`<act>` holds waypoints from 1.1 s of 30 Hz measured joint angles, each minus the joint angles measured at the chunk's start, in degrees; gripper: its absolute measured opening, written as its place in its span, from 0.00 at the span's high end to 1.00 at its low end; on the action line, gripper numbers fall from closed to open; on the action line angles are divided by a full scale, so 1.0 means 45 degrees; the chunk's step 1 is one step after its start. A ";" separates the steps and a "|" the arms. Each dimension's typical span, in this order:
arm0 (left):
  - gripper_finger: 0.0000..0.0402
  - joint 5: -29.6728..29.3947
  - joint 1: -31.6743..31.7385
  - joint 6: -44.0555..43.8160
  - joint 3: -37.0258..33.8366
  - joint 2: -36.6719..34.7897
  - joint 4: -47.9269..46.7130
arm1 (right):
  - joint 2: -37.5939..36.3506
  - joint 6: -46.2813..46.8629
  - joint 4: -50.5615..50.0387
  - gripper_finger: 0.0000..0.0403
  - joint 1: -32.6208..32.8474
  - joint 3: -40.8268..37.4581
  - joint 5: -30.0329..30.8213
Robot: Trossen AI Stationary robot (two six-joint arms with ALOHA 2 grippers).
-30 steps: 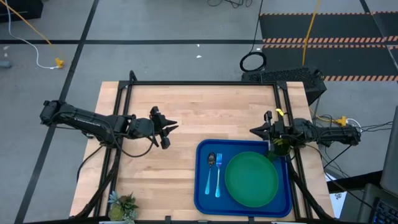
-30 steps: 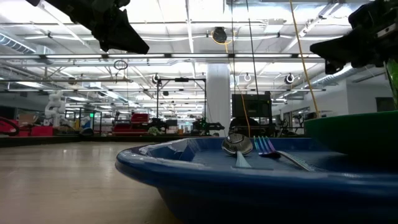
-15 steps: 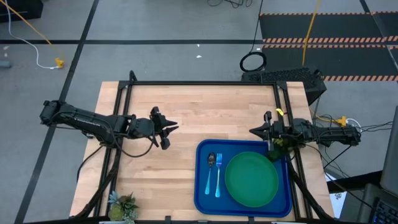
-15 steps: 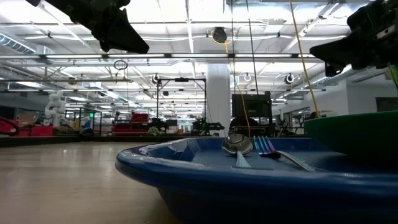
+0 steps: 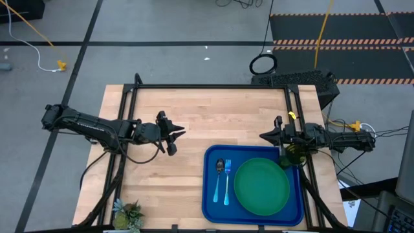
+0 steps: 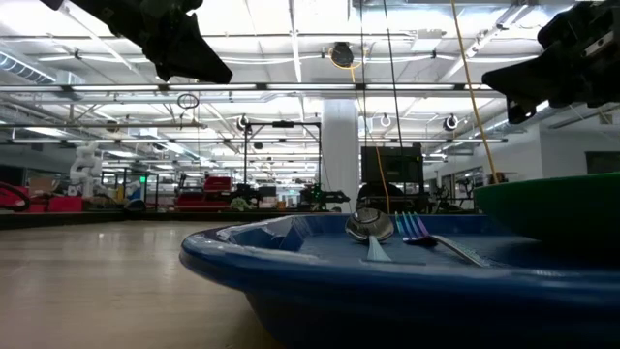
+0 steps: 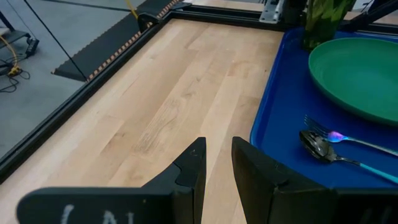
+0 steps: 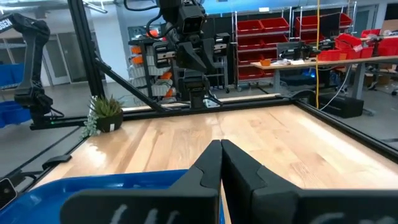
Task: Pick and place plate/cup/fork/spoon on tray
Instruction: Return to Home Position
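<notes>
The blue tray (image 5: 210,194) lies at the table's near right. On it lie the green plate (image 5: 261,186), the spoon (image 5: 220,176) and the fork (image 5: 228,181), side by side left of the plate. The olive cup (image 5: 293,155) stands in the tray's far right corner; it also shows in the left wrist view (image 7: 323,18). My right gripper (image 5: 262,136) hovers shut and empty over the tray's far edge, just left of the cup. My left gripper (image 5: 183,133) hovers over bare table left of the tray, its fingers a narrow gap apart (image 7: 217,158) and empty.
A small spiky potted plant (image 5: 127,215) stands at the table's near left corner. A black frame (image 5: 207,86) runs along the table's far edge and sides. Bare wood lies between the left gripper and the tray.
In the low view my right gripper has hardly moved. The green strip of the cup at that view's right edge has gone out of the picture. The tray, plate, fork and spoon have kept still.
</notes>
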 joint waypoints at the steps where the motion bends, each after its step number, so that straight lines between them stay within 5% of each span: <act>1: 0.80 0.0000 0.0000 0.0000 0.0004 0.0000 0.0000 | -0.0005 0.0015 -0.0044 1.00 0.0000 0.0000 0.0004; 14: 0.80 0.0009 0.0000 -0.0005 0.0005 0.0000 0.0005 | 0.0000 -0.0401 -0.0419 1.00 0.0000 0.0000 0.0975; 26: 0.80 0.0046 -0.0136 0.0214 0.0004 0.0000 0.0401 | 0.0000 0.0282 -0.0670 1.00 0.0024 0.0000 -0.0017; 33: 0.80 0.0082 -0.0639 0.0597 -0.1521 0.0000 0.2950 | 0.0005 0.0622 -0.0833 1.00 0.0027 0.0000 -0.0045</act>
